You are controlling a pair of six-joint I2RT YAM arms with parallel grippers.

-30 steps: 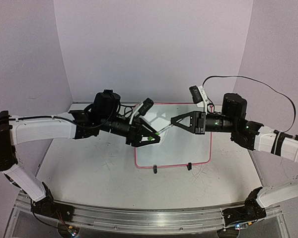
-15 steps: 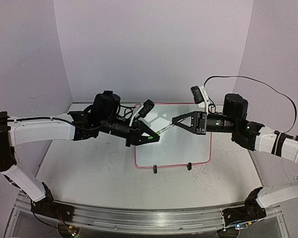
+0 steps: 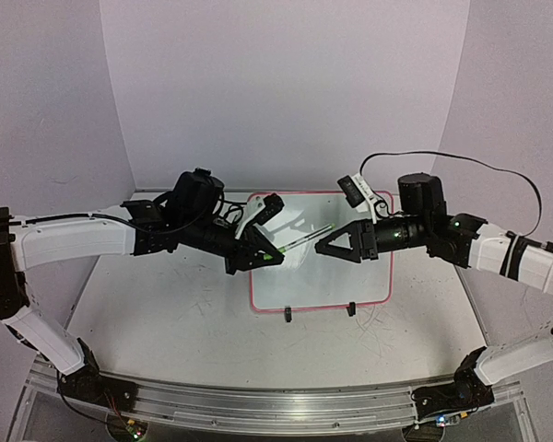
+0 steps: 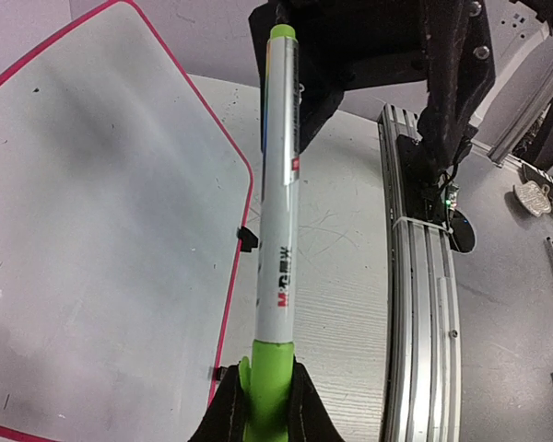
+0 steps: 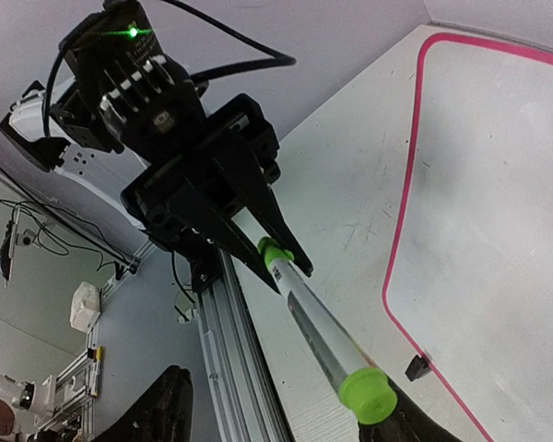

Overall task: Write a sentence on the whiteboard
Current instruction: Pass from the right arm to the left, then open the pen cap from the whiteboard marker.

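While the left end effector [image 3: 258, 256] is pinching the green-and-silver marker [image 3: 301, 240] by 1 green end, you are holding it in the air over the whiteboard [image 3: 350, 276], with the barrel pointing at the right end effector [image 3: 324, 244]. That right end effector is standing spread. In the right wrist view, 1 of its fingers [image 5: 161, 410] is sitting well apart from the marker's near green end, so it is gripping nothing. The whiteboard is lying flat on the worktop [image 3: 166, 313] beneath both wrists, with its pink frame all round and its 2 black feet [image 3: 288, 316] at the near edge. Its white face is showing no sentence, only faint smudges.

This is looking like a hand-over, with the writing not yet begun. To do it well, be pressing the left fingers [image 4: 223, 419] squarely on the green end, because the long barrel is hanging out unsupported and could swing in a light pinch. Be drawing the right end effector off along the barrel's line, not sideways, so you are not knocking the free tip. I cannot tell which green end is the cap. Be checking that before lowering, since the nib must be bare and facing down at the board.
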